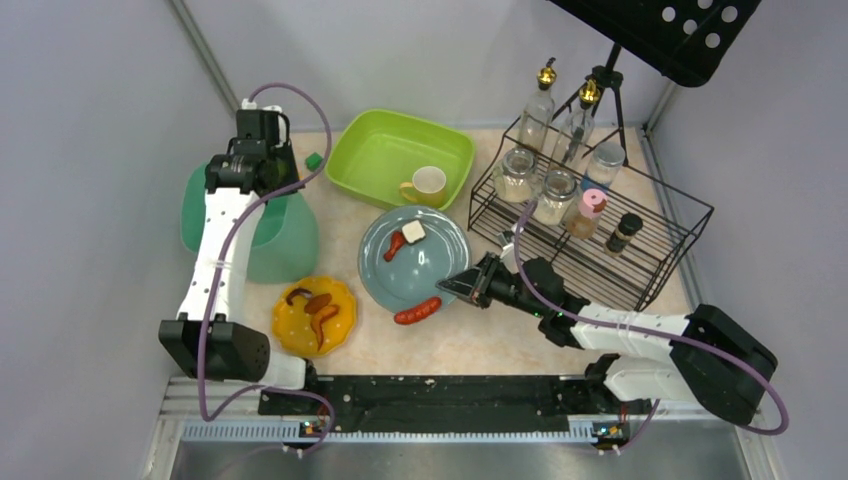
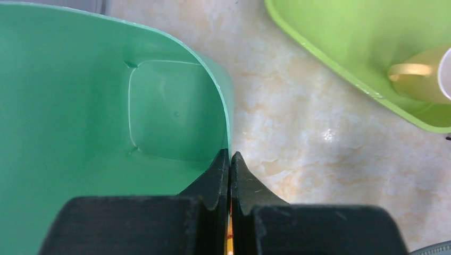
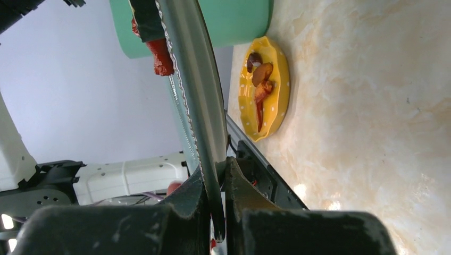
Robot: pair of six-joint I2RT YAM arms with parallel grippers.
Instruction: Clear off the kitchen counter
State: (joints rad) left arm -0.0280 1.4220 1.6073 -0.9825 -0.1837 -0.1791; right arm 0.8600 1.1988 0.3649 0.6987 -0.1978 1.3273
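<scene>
Sprawling wide and flat: beige-peach counter (image 1: 470,345), mottled like stone. Had right jaws clamped on rim of round grey-blue ceramic plate (image 1: 420,275), left jaws pressed fully together.

Mottled peach kitchen counter (image 1: 470,345), teal-green bin (image 1: 290,240), lime tub (image 1: 375,150), white-dotted yellow plate (image 1: 347,318), grey-blue plate (image 1: 425,270)
</scene>
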